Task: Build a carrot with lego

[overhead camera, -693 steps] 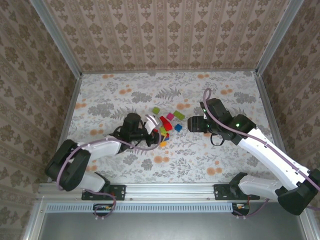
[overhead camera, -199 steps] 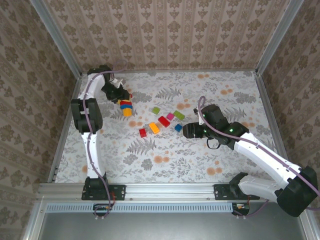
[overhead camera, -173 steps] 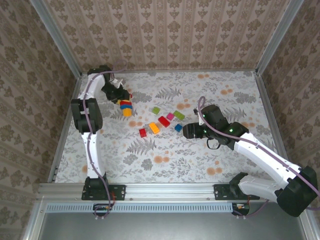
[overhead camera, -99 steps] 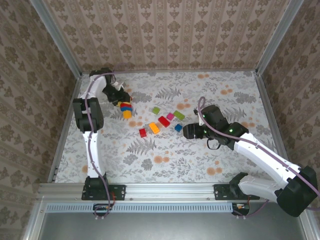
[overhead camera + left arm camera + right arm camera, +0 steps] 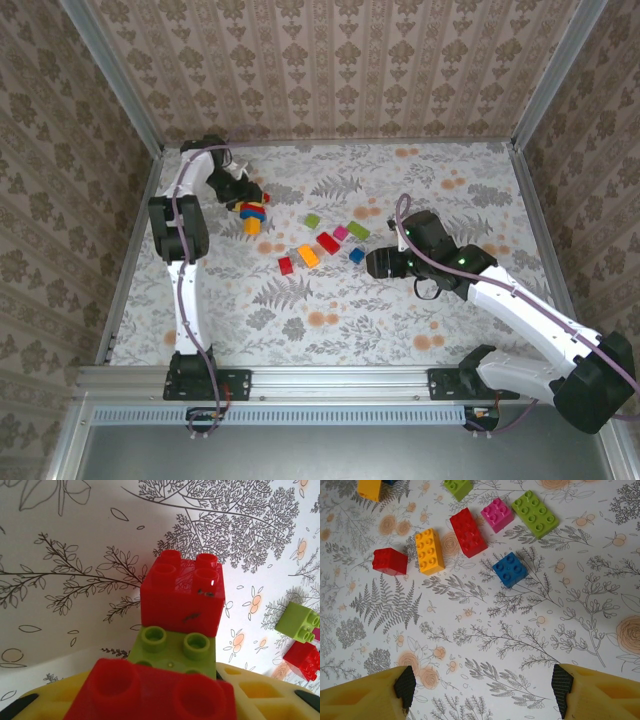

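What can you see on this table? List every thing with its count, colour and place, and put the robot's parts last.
stack: 1, red, blue, orange and green bricks, far left of the table
small bricks: 4, red, light green, magenta, blue, loose mid-table
oblong bricks: 3, orange, red, green, loose among the small ones
table: 1, white with floral print, under everything
walls: 3, beige patterned, around the table
left gripper: 1, yellow fingers, at the stack
right gripper: 1, yellow fingers, open, holding nothing, above the table just right of the loose bricks
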You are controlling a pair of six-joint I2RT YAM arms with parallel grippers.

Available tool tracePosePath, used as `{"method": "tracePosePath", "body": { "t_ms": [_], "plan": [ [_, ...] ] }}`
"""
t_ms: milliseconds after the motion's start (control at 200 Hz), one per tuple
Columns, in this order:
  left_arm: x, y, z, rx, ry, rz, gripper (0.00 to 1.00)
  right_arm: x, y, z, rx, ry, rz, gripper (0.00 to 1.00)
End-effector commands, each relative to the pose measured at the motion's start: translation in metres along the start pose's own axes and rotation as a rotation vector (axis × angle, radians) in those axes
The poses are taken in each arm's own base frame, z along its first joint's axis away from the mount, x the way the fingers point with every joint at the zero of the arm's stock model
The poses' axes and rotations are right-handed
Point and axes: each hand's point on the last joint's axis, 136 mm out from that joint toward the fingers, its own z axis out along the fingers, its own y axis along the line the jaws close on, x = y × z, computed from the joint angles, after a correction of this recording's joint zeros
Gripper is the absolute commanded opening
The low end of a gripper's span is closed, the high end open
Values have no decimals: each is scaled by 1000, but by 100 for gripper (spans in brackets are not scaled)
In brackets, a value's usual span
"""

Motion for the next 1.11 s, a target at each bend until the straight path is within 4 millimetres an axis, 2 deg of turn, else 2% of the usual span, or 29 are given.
{"method": "tracePosePath", "body": {
  "t_ms": [0,215,425,485,700,745,775,955,1100],
  "plan": [
    [1,7,0,-2,13,-19,50,1,-1,-1,-8,-5,-18,75],
    [1,12,-2,-3,8,-32,59,1,-1,-1,-8,-5,-20,75],
    [1,15,0,12,6,-43,60,2,-1,-1,-7,-3,-21,75],
    [2,16,0,14,6,-45,72,2,-1,-1,-8,-3,-21,75],
    [2,15,-3,28,-11,-37,84,3,0,1,-11,3,-23,75],
    [1,13,-6,37,-24,-32,93,4,-1,2,-10,7,-24,75],
    [0,11,-9,42,-35,-28,100,4,-1,2,-10,10,-25,75],
    [-1,-1,-35,26,-99,5,100,11,0,13,-13,58,-38,75],
    [3,-22,-83,-5,-225,51,100,15,4,22,2,101,-65,75]
  ]
}}
